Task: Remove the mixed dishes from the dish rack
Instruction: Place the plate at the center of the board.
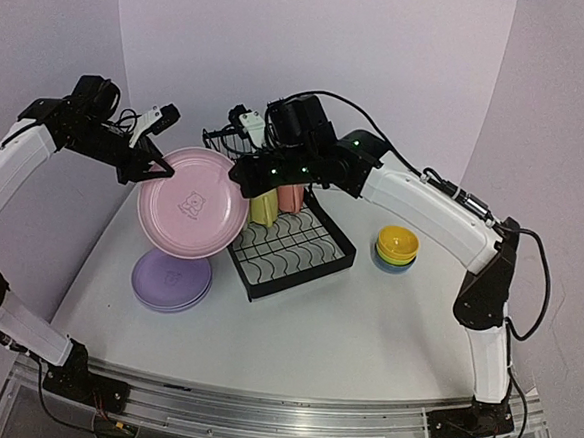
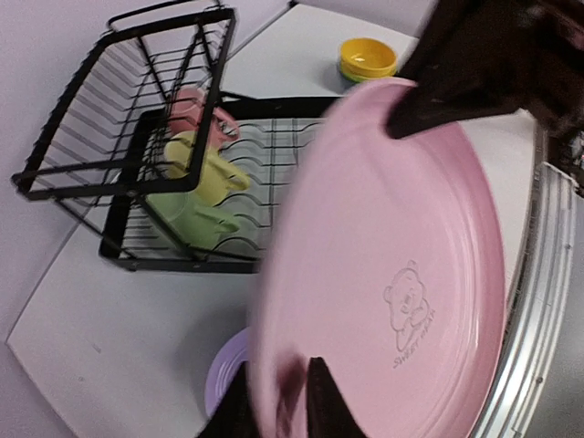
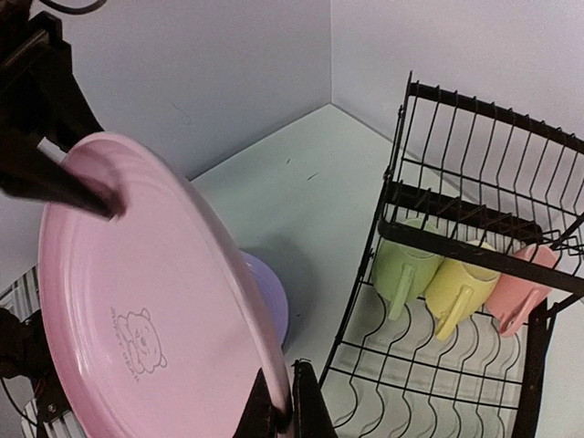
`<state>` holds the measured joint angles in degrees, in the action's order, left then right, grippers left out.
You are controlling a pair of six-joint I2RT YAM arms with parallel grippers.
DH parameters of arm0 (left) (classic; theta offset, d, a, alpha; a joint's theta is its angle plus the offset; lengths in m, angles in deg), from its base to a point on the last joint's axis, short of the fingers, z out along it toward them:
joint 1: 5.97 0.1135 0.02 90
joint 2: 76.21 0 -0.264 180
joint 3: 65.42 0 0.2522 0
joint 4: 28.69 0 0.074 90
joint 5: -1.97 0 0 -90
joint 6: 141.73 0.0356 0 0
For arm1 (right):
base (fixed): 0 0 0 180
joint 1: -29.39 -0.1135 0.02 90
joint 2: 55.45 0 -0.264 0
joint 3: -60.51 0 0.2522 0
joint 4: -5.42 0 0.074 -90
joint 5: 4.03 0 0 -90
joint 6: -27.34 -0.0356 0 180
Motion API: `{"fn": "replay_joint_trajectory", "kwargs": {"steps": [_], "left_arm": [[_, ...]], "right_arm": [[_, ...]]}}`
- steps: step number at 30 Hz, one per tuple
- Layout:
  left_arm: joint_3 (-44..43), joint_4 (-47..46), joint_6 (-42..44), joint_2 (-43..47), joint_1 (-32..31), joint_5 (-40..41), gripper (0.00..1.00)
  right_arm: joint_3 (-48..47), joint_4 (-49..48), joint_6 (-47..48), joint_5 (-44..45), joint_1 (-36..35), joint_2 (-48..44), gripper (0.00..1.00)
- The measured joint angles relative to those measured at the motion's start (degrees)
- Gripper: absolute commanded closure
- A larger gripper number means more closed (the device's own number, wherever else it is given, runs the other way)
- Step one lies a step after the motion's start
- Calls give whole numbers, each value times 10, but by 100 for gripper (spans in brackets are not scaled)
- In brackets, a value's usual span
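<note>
- From the top view we see the pink plate (image 1: 193, 202) held tilted in the air, off the table (image 1: 355, 324), just to the left of the dish rack (image 1: 292, 251) and above the purple plate (image 1: 171, 279) lying flat on the table.
- In that view the left gripper (image 1: 162, 170) meets the plate's upper left rim and the right gripper (image 1: 243, 173) meets its right rim, so both arms are on the one plate.
- Only the right wrist view lets us confirm the right gripper's hold: its two fingers are clenched on the plate's edge at the bottom of the frame, rim between them.
- The left wrist view, blurred, shows the left gripper's fingers straddling the rim, one on the plate's face and one behind it; we read this as a grasp on the pink plate.
- The bear drawing on the plate's face is clearest in the wrist views.
- The top view shows only the yellow mug and pink mug in the rack; the plate hides what is beside them.
- The right wrist view shows all three: light green mug (image 3: 401, 269), yellow mug (image 3: 461, 287) and pink mug (image 3: 520, 294), side by side under the upper shelf, over the wavy wire base.
- We see the stacked bowls (image 1: 397, 248), yellow on top, to the right of the rack on the table; the right wrist view does not show them.
</note>
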<state>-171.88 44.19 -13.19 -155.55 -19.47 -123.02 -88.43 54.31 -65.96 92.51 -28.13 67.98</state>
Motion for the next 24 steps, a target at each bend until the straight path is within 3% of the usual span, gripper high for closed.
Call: {"fn": "replay_joint_trajectory", "kwargs": {"steps": [13,14,18,21,24], "left_arm": [[-10,12,-57,-22,8,10,100],[-10,13,-60,-25,8,11,100],[7,16,-59,-35,32,3,100],[29,22,-53,-48,86,5,100],[60,21,-44,-61,125,20,100]], "right_arm": [[9,1,-4,10,-6,6,100],[13,0,-4,10,-6,6,94],[30,-7,-2,-3,-4,6,52],[40,-8,2,-11,-4,6,42],[49,-8,3,-12,-3,6,39]]}}
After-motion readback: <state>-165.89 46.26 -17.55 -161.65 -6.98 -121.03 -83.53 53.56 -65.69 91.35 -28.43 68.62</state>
